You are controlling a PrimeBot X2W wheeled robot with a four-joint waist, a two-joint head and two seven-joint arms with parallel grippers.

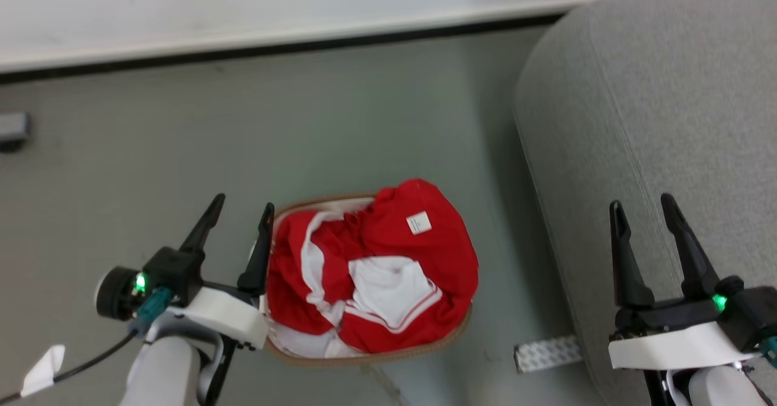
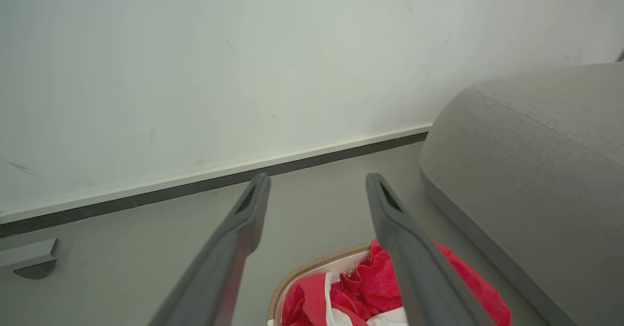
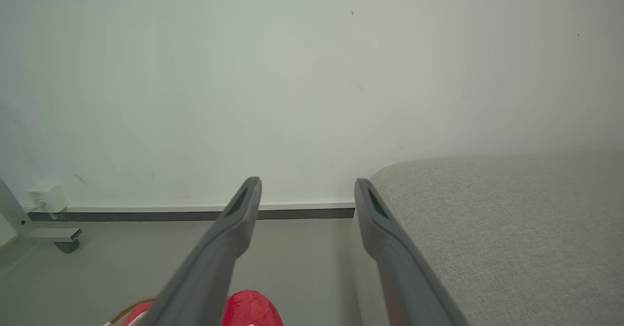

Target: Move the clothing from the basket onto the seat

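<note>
Not started: red fabric clothing with white panels [image 1: 388,254] all heaped in oval white brown-rimmed plastic basket [image 1: 322,200], left of large grey upholstered seat [image 1: 655,121]. Left gripper [image 1: 244,201], right gripper [image 1: 641,199] spread wide, empty.

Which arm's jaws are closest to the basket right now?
The left gripper: its open jaws sit just beside the brown rim of the basket, while the right gripper, also open, hangs by the grey seat, well off to the side.
</note>
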